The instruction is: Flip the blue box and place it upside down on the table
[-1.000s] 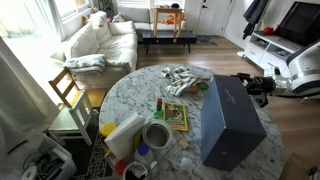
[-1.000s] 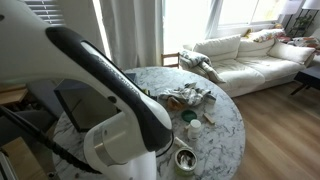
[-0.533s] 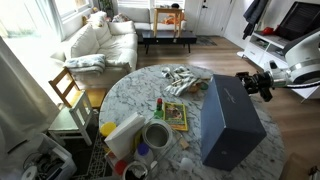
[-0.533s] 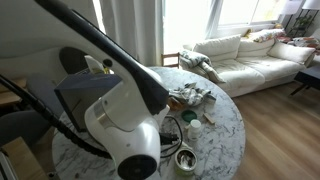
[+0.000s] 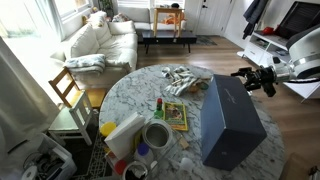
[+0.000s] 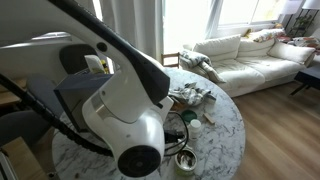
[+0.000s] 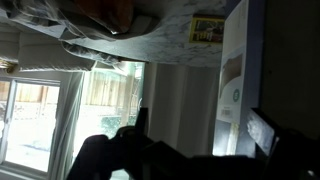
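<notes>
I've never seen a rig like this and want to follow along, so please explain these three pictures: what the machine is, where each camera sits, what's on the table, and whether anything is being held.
The machine is a single robot arm with a two-fingered hand at its tip. Two cameras stand in the room. In an exterior view you look down on the round marble table. In an exterior view taken close to the robot, the arm's white body fills the foreground. The third camera sits on the wrist, and its picture is upside down, so the table runs along the top. On the table lie a large blue box, a small colourful booklet and other small clutter. The hand is open and holds nothing. It hangs by the box's far corner without gripping it.
</notes>
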Motion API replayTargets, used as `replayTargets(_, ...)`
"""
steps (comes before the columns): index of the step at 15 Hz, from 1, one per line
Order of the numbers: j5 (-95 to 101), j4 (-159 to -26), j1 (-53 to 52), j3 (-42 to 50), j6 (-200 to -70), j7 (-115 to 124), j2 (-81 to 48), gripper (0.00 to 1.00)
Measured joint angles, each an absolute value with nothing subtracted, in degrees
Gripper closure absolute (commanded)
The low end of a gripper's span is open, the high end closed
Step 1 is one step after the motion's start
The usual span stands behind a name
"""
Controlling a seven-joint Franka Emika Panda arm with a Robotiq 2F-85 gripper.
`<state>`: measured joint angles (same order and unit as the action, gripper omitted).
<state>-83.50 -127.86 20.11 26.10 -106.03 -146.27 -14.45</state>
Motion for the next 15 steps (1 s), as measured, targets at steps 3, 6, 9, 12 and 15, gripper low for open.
replayTargets(3, -83.0, -127.4, 20.4, 25.5, -106.4, -145.2, -14.2, 0.0)
replayTargets(6, -76.2, -125.5, 19.9, 25.3, -111.6, -137.2, -11.9, 0.0)
replayTargets(9, -65.3, -123.8, 19.2, 24.6, -118.0, -125.7, -8.2, 0.0)
replayTargets(12, -55.5, -123.2, 18.4, 22.7, -124.6, -112.7, -5.0, 0.0)
replayTargets(15, -46.6, -123.3, 17.2, 20.1, -128.8, -99.7, -3.2, 0.0)
